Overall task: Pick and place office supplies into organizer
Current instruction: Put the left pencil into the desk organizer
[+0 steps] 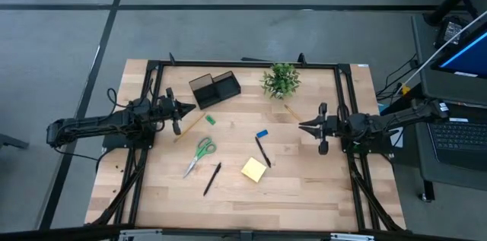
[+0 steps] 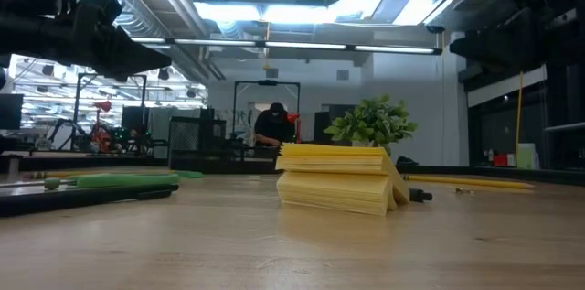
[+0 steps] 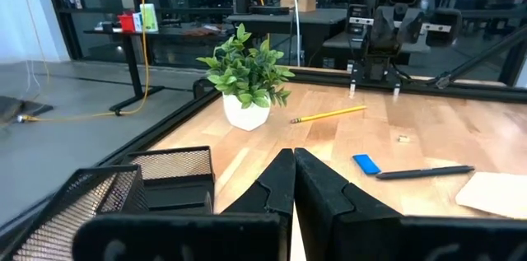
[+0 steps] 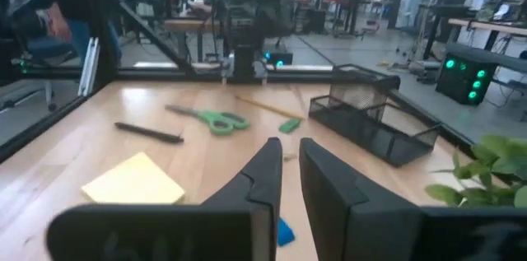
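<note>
The organizer [image 1: 214, 89] is seemingly standing empty. The left gripper [image 1: 185, 109], fingers together, is hovering just beside it; the right gripper [image 1: 303, 127], slightly apart and holding nothing, is waiting near the blue block [image 1: 262, 134].

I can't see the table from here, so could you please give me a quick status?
Left gripper shut, empty, beside the organizer. Right gripper slightly parted, empty. Scissors, sticky pad on the table. Nothing blocking.
</note>
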Tool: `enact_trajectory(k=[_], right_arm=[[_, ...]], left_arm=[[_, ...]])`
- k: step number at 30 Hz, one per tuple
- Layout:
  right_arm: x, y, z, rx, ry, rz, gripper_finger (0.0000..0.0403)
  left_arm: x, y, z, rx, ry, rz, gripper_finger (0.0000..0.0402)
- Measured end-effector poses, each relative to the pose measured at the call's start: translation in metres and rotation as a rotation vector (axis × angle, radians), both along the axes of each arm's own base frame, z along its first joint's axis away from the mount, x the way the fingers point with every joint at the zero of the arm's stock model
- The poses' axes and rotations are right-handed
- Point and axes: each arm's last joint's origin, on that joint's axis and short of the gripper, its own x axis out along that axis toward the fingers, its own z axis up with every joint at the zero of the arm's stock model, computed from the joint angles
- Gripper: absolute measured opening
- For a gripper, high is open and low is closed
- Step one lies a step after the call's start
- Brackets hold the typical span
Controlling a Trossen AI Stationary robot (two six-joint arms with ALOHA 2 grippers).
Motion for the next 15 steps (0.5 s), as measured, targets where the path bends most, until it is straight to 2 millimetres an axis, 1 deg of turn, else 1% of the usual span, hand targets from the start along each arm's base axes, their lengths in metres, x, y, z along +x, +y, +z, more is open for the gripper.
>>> enact_trajectory(k=[7, 11, 15], right_arm=[[0.0004, -0.0028, -0.0005, 0.018, 0.003, -0.024, 0.0048], [0.0005, -0.0037, 0.0013, 0.03, -0.016, -0.032, 0.0048], [0.0004, -0.0037, 0.0065, 0.04, -0.07, -0.032, 0.0048]], left_arm=[[0.0006, -0.0018, 0.0, -0.066, -0.02, -0.061, 0.0004], [0.0007, -0.0021, 0.0001, -0.072, -0.016, -0.073, 0.0003], [0.0014, -0.0019, 0.0063, -0.078, 0.016, -0.072, 0.0002]])
